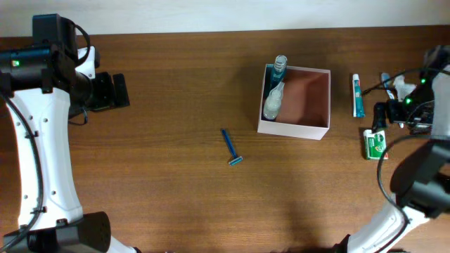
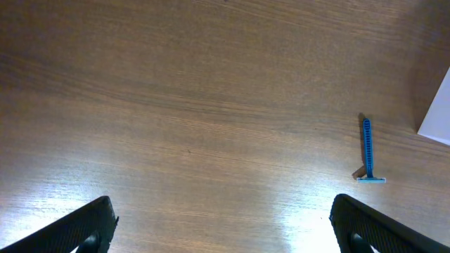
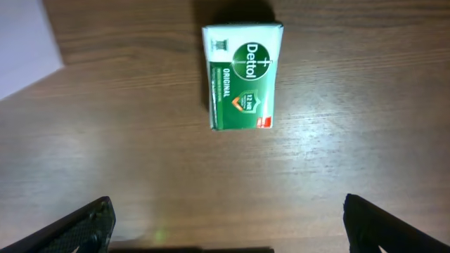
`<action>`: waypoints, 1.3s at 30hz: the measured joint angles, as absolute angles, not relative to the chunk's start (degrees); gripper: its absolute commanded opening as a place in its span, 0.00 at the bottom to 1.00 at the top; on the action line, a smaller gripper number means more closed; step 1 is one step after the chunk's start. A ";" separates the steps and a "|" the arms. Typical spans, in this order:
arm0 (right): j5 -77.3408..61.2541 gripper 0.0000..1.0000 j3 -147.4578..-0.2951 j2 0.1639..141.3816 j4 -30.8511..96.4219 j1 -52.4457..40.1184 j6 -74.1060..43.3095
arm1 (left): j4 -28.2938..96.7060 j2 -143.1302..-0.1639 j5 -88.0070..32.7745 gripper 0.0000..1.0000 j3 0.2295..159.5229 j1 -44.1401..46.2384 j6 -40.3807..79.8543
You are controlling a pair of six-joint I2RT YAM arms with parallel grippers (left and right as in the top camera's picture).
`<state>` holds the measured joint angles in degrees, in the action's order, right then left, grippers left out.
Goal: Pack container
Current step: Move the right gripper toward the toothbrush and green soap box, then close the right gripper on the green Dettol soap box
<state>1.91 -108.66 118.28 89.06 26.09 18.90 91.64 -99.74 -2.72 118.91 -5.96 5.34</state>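
The container (image 1: 292, 131), a square white-walled box with a pink-brown inside, stands right of centre and holds a clear bottle (image 1: 274, 95) along its left wall. A blue razor (image 1: 231, 147) lies left of it and also shows in the left wrist view (image 2: 367, 151). A green Dettol soap box (image 1: 375, 144) lies right of the container and shows in the right wrist view (image 3: 242, 77). My left gripper (image 1: 114, 91) is open and empty at the far left (image 2: 221, 225). My right gripper (image 1: 387, 116) is open and empty just above the soap box (image 3: 228, 225).
A white and teal toothpaste tube (image 1: 358, 95) lies right of the container, above the soap box. A small item lies near the right arm's cables (image 1: 397, 84). A corner of the container shows in the left wrist view (image 2: 437, 105) and the right wrist view (image 3: 24, 49).
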 measured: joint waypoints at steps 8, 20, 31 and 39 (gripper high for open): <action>3.03 0.99 -108.66 126.67 83.61 26.09 21.93 | 91.66 -99.74 -2.72 0.99 118.91 -5.96 5.34; 5.37 0.99 -108.33 130.89 78.35 26.61 24.47 | 91.64 -99.74 -2.72 0.99 118.91 -5.96 5.34; 5.63 0.99 -101.95 130.89 73.84 26.61 24.47 | 91.64 -99.74 -2.72 0.99 118.91 -5.96 5.34; 6.04 0.99 -100.05 130.91 70.81 26.61 23.24 | 91.64 -99.74 -2.72 0.99 118.91 -5.96 5.34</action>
